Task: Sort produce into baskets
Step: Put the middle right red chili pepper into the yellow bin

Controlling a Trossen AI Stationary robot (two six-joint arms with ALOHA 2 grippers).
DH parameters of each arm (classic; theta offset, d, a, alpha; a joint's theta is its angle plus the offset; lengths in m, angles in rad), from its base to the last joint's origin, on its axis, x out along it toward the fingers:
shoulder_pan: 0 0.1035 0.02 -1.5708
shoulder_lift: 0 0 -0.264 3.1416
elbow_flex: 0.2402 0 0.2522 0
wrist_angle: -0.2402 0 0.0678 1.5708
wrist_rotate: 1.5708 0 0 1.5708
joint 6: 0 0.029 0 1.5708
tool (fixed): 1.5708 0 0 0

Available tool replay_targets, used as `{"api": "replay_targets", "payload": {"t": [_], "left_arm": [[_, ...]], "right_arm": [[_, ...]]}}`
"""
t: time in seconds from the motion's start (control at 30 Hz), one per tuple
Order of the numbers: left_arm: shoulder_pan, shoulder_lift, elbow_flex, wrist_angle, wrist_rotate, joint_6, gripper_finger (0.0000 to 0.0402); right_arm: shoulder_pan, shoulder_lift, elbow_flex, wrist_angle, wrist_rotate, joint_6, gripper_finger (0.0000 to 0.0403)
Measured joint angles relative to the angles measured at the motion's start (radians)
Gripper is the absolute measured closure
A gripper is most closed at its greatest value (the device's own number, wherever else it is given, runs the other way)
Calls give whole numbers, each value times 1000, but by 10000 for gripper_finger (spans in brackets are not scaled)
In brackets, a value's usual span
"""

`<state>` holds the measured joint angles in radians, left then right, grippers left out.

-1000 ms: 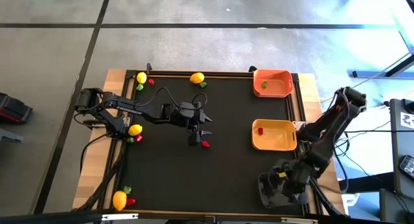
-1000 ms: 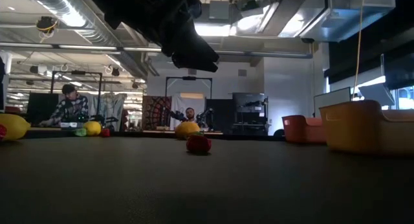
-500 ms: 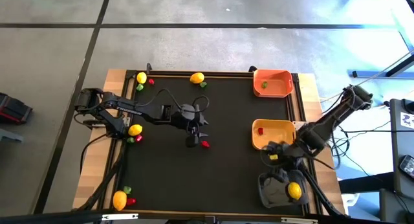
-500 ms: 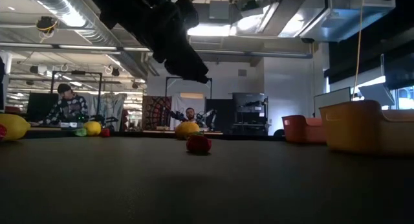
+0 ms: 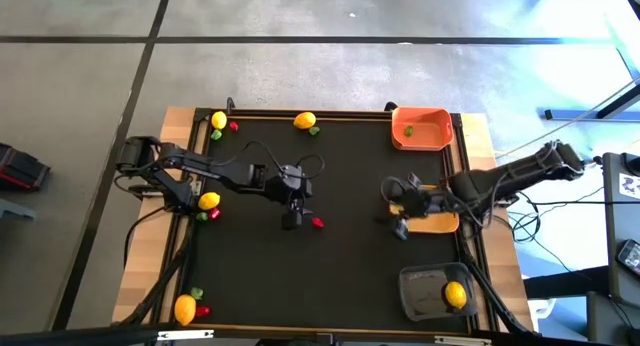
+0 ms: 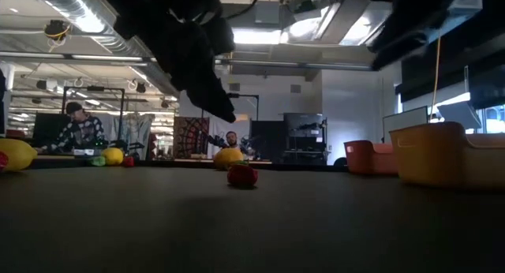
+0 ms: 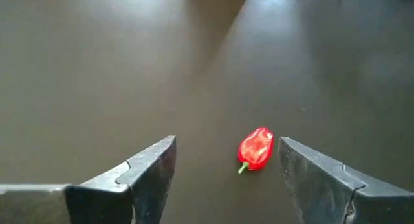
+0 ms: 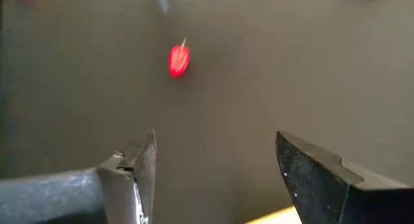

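Presently my left gripper hangs over the middle of the black table, jaws spread wide and holding nothing. A red pepper lies on the mat just beside it; in my left wrist view the same piece lies between my two fingers, touching neither. In the low view it sits upright-looking on the mat, clear of the arm above.

My right gripper reaches out over the mat at the inner edge of the yellow-tan basket, jaws likewise parted and empty. My arm covers most of that basket, so I cannot tell what it holds.

Remaining produce, as found:
- one lemon lies in the dark grey basket at the near right corner;
- a green piece lies in the orange basket at the far right;
- a second lemon with a green piece rests at the far edge;
- a third lemon lies at the far left corner, green and red pieces near it;
- a fourth lemon lies on the left edge, red and green pieces touching or just beside it;
- a fifth lemon lies at the near left corner with a red piece alongside.
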<state>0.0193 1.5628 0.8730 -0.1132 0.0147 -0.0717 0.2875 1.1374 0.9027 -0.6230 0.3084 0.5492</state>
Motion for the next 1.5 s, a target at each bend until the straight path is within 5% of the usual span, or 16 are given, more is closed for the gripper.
{"api": "replay_targets", "payload": {"t": [0.43,1.2,1.5], "left_arm": [[-28,122,0,43,41,83,137],[-32,267,0,187,142,152,139],[-21,267,0,206,139,202,203]], "right_arm": [[-153,86,0,204,6,-314,155],[-151,238,0,239,13,-347,155],[-151,240,0,248,13,-364,155]]}}
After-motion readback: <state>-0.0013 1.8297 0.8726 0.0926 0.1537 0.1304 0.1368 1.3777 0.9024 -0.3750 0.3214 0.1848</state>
